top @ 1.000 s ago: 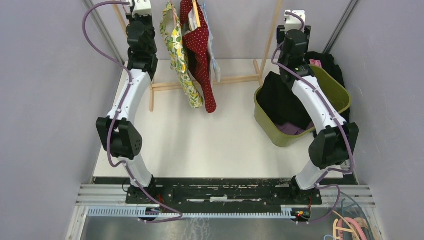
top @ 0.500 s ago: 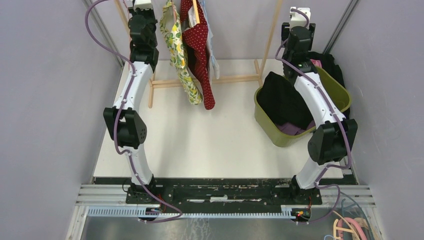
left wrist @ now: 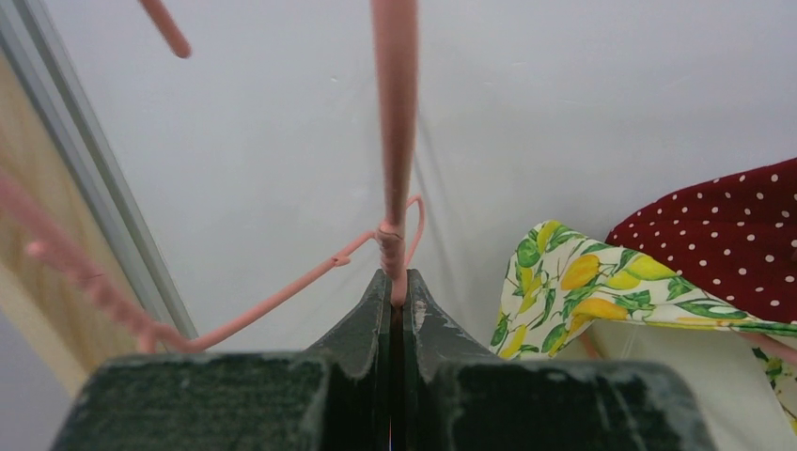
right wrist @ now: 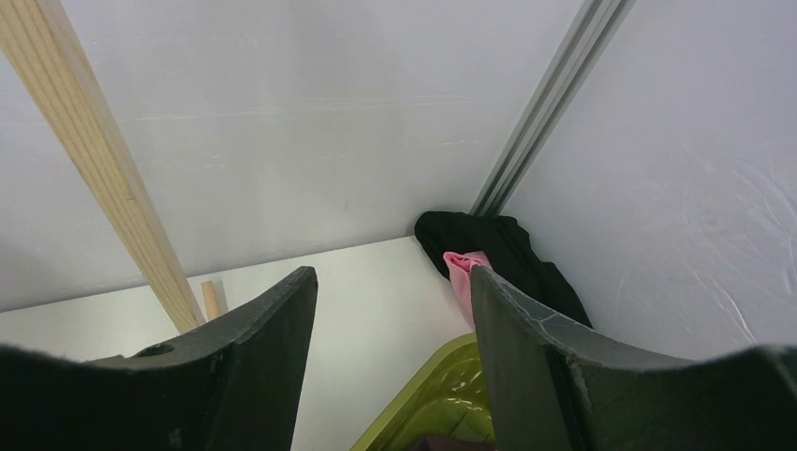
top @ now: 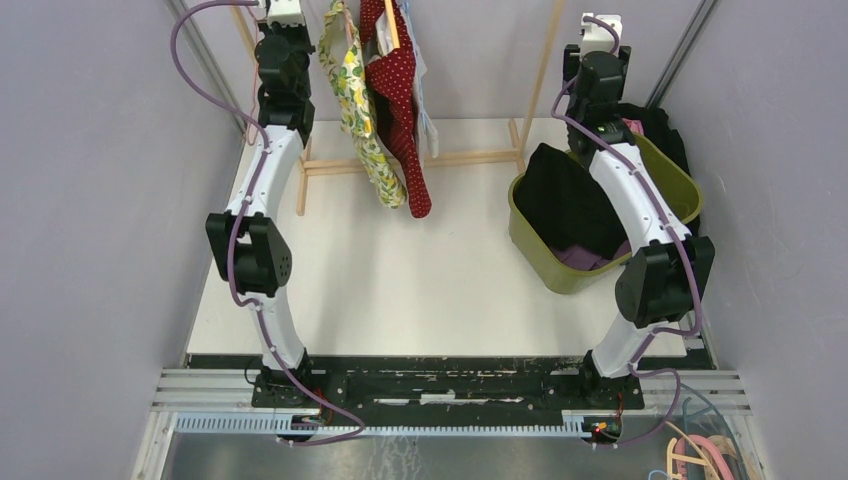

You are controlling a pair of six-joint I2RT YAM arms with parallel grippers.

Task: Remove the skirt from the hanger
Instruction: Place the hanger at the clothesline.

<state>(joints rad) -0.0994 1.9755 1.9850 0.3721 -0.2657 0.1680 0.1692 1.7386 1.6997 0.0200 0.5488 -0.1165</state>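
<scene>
My left gripper (left wrist: 397, 282) is shut on the twisted neck of a pink wire hanger (left wrist: 395, 141), high at the back left beside the wooden rack (top: 400, 163). The hanger's wire shows bare in the left wrist view, its hook rising out of frame. The skirt (top: 560, 195), black cloth, lies heaped in the olive bin (top: 680, 185) at the right. My right gripper (right wrist: 393, 277) hangs open and empty above the bin's far side, facing the back wall.
A lemon-print garment (top: 360, 110) and a red polka-dot one (top: 400, 100) hang on the rack just right of my left arm. Black and pink clothes (right wrist: 498, 249) lie in the back right corner behind the bin. A rack post (right wrist: 85, 150) slants left of the right gripper.
Both arms have sunk a little and drawn back toward the rear wall. The left jaws stayed shut on the hanger and the right jaws stayed open.
</scene>
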